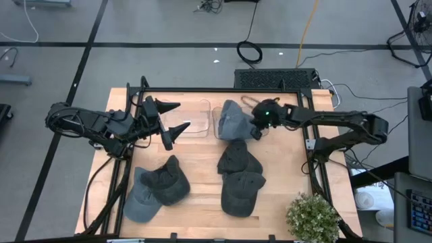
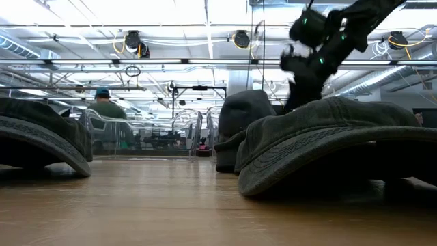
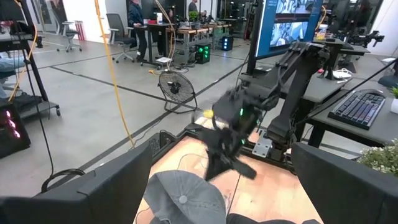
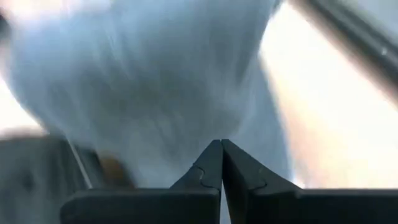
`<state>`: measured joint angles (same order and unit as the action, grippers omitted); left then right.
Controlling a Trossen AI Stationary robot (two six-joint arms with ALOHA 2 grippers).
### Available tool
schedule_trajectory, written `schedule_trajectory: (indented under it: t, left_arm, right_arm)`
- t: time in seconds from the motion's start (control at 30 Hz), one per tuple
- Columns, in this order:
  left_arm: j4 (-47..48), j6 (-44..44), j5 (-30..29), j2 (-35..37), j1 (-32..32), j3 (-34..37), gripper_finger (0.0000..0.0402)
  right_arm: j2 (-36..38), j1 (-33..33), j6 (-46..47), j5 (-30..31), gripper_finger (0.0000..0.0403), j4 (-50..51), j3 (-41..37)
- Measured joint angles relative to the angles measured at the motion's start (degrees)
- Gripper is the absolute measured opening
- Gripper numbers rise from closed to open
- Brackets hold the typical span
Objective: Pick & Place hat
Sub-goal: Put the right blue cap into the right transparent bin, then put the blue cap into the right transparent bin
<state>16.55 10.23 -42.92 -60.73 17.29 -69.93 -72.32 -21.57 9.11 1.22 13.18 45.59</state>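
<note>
In the high view, locate the right gripper (image 1: 257, 128) just right of centre in the frame, at the right edge of the grey hat (image 1: 231, 121). The hat sits in the upper middle of the table (image 1: 202, 177), over a clear bin (image 1: 217, 122). In the right wrist view, you see the fingertips (image 4: 222, 163) pressed together with no gap, and pale grey hat fabric (image 4: 155, 81) fills the frame behind them; you cannot tell whether any fabric is pinched between them. In the low view, the right gripper (image 2: 300, 68) hangs in the upper right, above and to the right of the raised hat (image 2: 242, 123). The left gripper (image 1: 174, 118) waits at centre left of the high view, jaws spread wide, holding nothing, beside a second clear bin (image 1: 196, 115). Four more hats lie on the table: two dark ones (image 1: 237, 159) (image 1: 241, 192) stacked below the grey hat, and a dark (image 1: 167, 181) and a grey one (image 1: 139, 199) overlapping at lower left. A plant (image 1: 312, 217) stands at the lower right corner.
</note>
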Motion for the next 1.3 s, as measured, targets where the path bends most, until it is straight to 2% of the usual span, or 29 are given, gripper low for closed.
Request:
schedule_trajectory:
  t: [0.13,0.27,0.5,0.73,0.9,1.1,1.3]
  left_arm:
    - [0.0,0.0,0.0,0.0,0.0,0.0,0.0395]
    - [-0.1,0.0,0.0,0.0,0.0,0.0,0.0395]
    - [-0.1,0.0,0.0,0.0,0.0,0.0,0.0395]
    - [0.0,0.0,0.0,0.0,0.0,0.0,0.0395]
    - [0.0,0.0,0.0,0.0,0.0,0.0,0.0395]
    - [0.0,0.0,0.0,0.0,0.0,0.0,0.0395]
    - [1.6,0.4,0.0,0.0,0.0,0.0,0.0395]
  right_arm:
    - [1.2,1.6,0.7,-3.3,0.0000,-7.5,0.0]
    - [-1.9,2.6,0.5,-4.5,0.0000,-12.4,0.2]
    - [-11.7,1.0,-0.1,-4.4,0.0000,-10.6,0.1]
    - [-14.7,0.2,-0.2,-4.3,0.0000,-9.1,0.3]
    - [-9.7,0.3,-0.3,-4.3,0.0000,-8.7,-0.1]
    - [0.7,0.3,1.8,-4.4,0.0000,-11.3,0.0]
    - [7.4,2.6,3.0,-4.6,0.0000,-12.4,0.0]
